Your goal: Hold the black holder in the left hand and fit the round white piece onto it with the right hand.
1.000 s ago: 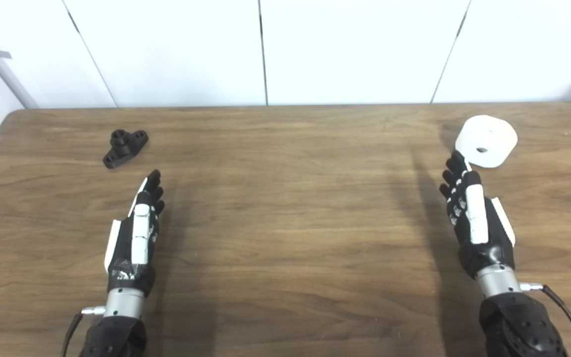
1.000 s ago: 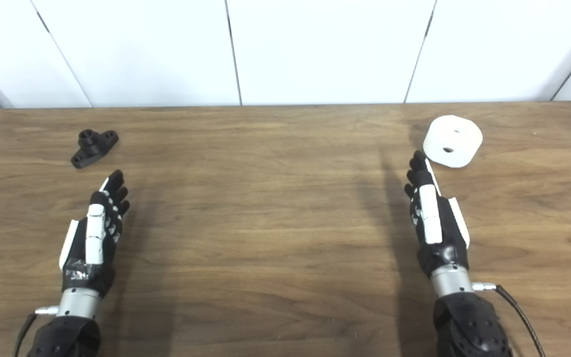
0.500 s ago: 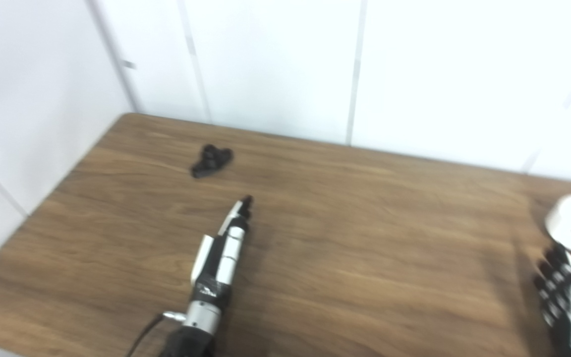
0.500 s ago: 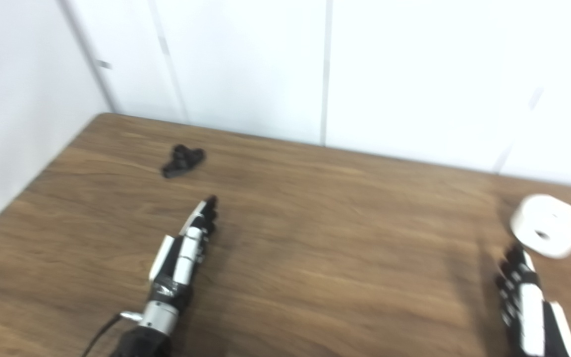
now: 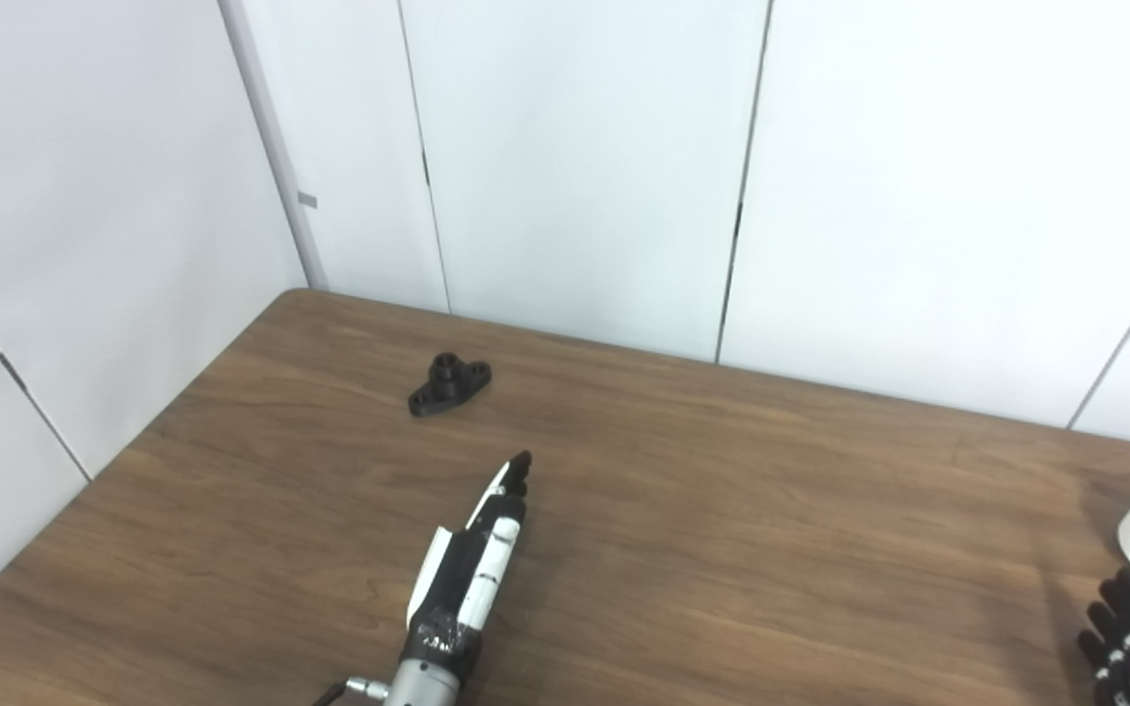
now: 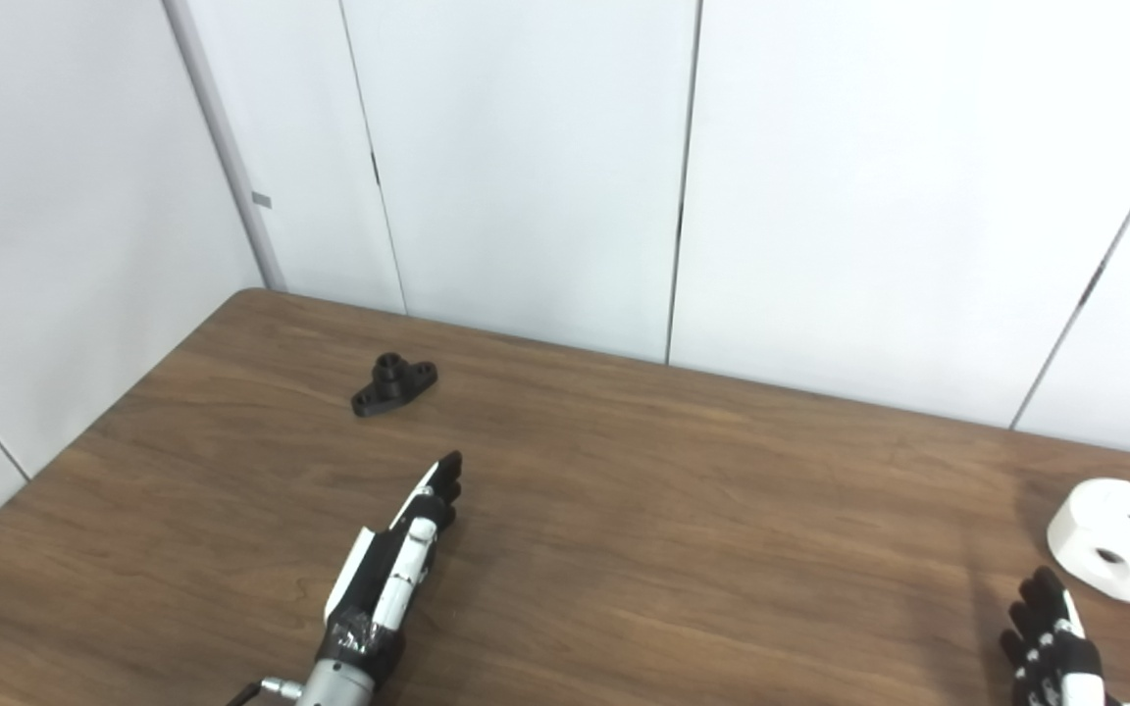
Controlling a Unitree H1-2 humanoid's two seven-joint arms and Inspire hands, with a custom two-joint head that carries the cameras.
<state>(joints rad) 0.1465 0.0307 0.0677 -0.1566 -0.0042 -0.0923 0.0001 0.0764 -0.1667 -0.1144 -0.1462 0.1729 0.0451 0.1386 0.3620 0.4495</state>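
a humanoid robot's left hand [image 6: 390, 574] lies edge-up and flat-fingered over a wooden table [image 6: 683, 510], released and holding nothing, its fingertips aimed toward the black holder [image 6: 393, 384], which sits untouched near the table's far left corner. the holder, a small two-eared flange with a raised hollow boss in the middle, rests flat on the wood, well apart from the hand and slightly to the left of where the fingers point. at the table's right edge the round white piece [image 6: 1121, 538], a thick disc with a hole in its top face, lies on the wood just beyond the right hand [image 6: 1055, 652], which is cut off by the frame's bottom; its fingers appear straight and spread, grasping nothing.

the step in hand looks to be the left hand's reach for the holder; nothing of the fitting has yet been done. judging from the layout, the reach calls for carrying the hand forward and a little left, then turning the palm so that fingers and thumb can close across the holder's narrow waist or one ear, leaving the boss upright and uncovered for the white piece to drop over. the holder is low and small, so a grasp from above with fingers closing close to the table seems safer than a sideways sweep, which could skid it toward the wall.
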